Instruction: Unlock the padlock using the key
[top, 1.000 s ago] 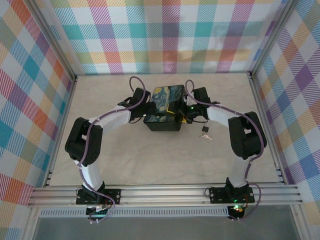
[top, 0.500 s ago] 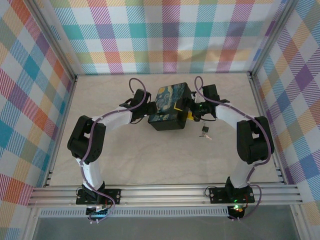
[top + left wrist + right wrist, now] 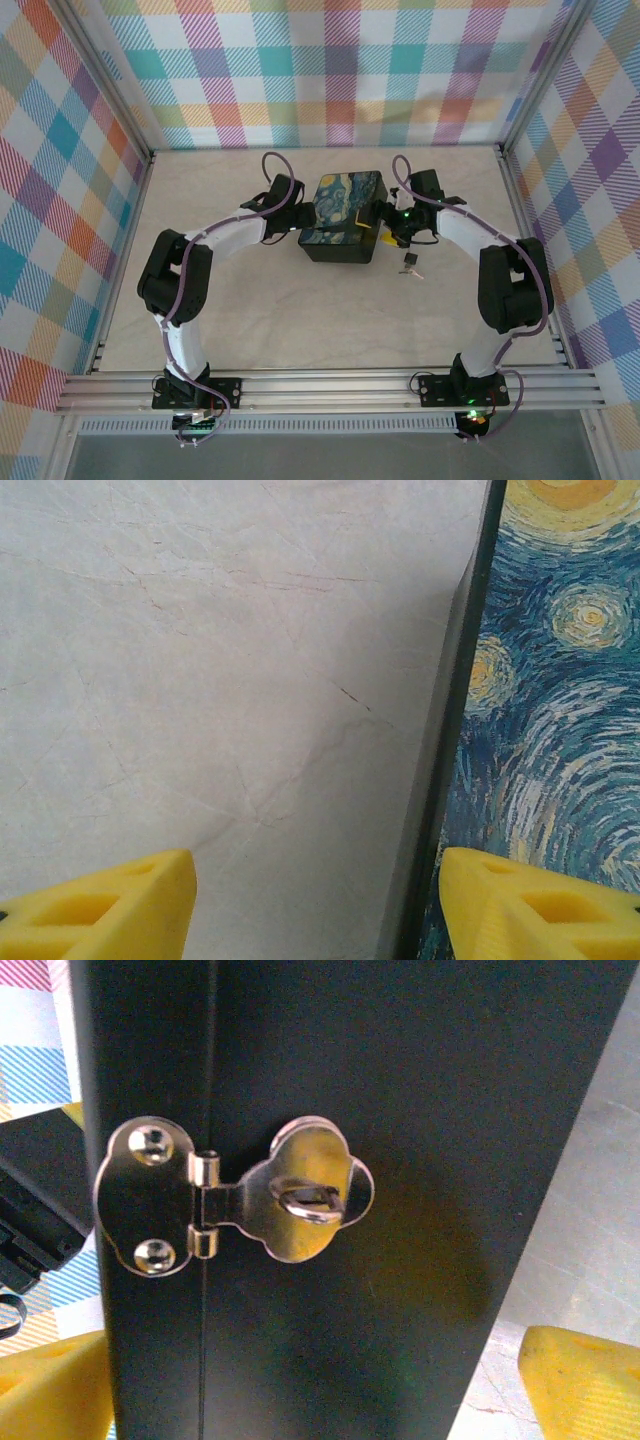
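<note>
- Nearest the bases, loose on the worktop: the padlock and the key, close together, just to the near right of the box (too small to say surely which is which, or whether touching); gripped by neither arm.
- Likely hazard: easily knocked or swept aside by the right forearm, or by the box if shoved, being so near both; apt also to slide flat under a closing grip, such thin metal on so smooth a surface.
- A little farther, at the box's right side: the right pincer, yellow fingers wide apart and holding nothing; facing the dark front wall and its hasp, with a bare staple poking through and no lock hung there; forearm reaching inward from a raised elbow.
- Level with it, at the box's left edge: the left pincer, likewise spread and empty; one finger over bare worktop, the other over the painted lid; arm bowed in mirror of its partner.
- Second hazard: closing either pincer here could pinch or tilt the box, and so disturb the lock and key beside it.
- Farthest: the plaid walls.
</note>
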